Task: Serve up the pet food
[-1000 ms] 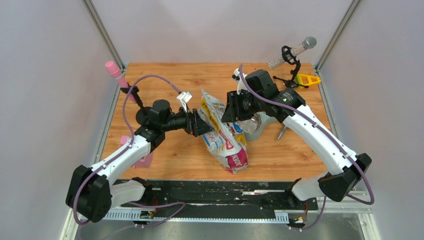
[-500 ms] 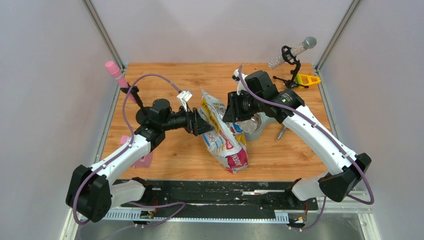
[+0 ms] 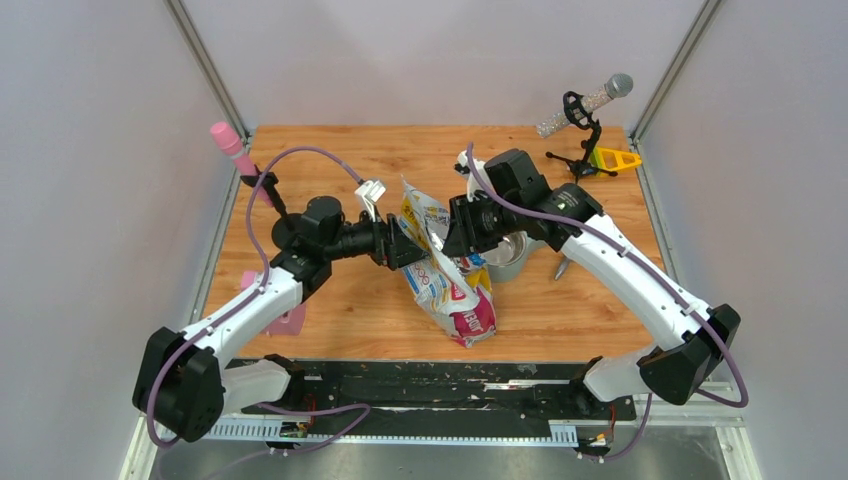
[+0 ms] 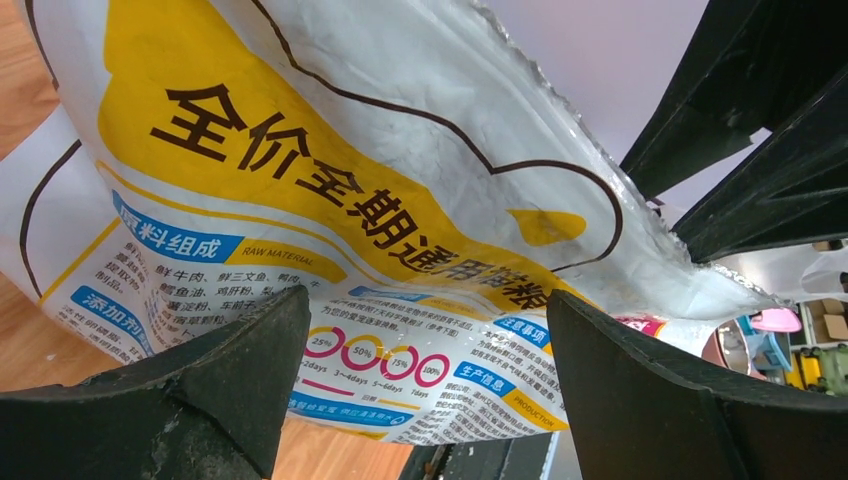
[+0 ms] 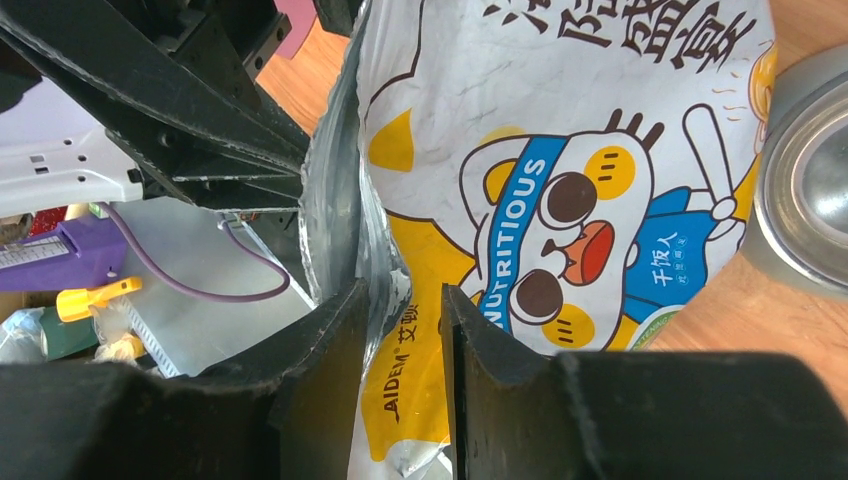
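The cartoon-cat food bag [image 3: 446, 272] stands tilted in the middle of the table, its open top [image 3: 420, 205] up. No pet food shows; it is hidden inside the bag. My left gripper [image 3: 404, 246] is at the bag's left side, open, with the printed back [image 4: 380, 250] lying between and beyond its wide-spread fingers [image 4: 200, 390]. My right gripper [image 3: 456, 236] is at the bag's upper right edge. Its fingers [image 5: 330, 370] stand narrowly apart astride the silver-lined rim [image 5: 375, 250]. A metal bowl [image 3: 506, 250] stands just right of the bag, also in the right wrist view [image 5: 810, 190].
A grey scoop handle [image 3: 563, 266] lies right of the bowl. A microphone on a black stand [image 3: 588, 108] and a yellow triangle [image 3: 615, 158] are at the back right. A pink bottle [image 3: 229, 141] stands back left, a pink item [image 3: 290, 320] front left, a white camera on the left gripper.
My right gripper has moved only slightly at the bag's upper edge. The left arm and the bag have hardly moved.
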Tool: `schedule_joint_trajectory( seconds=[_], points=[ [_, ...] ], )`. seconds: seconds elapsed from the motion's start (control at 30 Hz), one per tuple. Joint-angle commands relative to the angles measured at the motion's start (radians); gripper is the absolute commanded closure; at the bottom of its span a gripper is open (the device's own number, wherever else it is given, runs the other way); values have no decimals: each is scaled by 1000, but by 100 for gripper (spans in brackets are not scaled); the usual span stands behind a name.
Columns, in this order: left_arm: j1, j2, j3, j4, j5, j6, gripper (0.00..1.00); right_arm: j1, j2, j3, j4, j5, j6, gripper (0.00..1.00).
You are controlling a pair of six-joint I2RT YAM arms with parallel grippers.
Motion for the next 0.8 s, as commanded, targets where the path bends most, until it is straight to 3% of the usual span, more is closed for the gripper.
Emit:
schedule_joint_trajectory(
  seconds=[0.0, 0.2, 0.27, 0.33, 0.6, 0.77],
  points=[
    [-6, 10, 53, 32, 0, -2, 5, 24, -22, -15, -64, -9, -19, 66],
    [-10, 22, 63, 33, 7, -9, 5, 32, -10, 24, -8, 13, -11, 69],
    [-11, 18, 68, 30, 13, -20, 6, 32, -6, 40, 24, 12, -8, 78],
    [-11, 3, 81, 5, 10, -28, 7, 32, -3, 49, 45, 6, -10, 99],
    [-11, -148, 237, -316, -198, 18, 3, 32, -33, 4, 95, -53, -30, 100],
    [-12, -123, 338, -441, -209, -33, 5, 32, -63, -39, 155, -30, -9, 100]
  ],
)
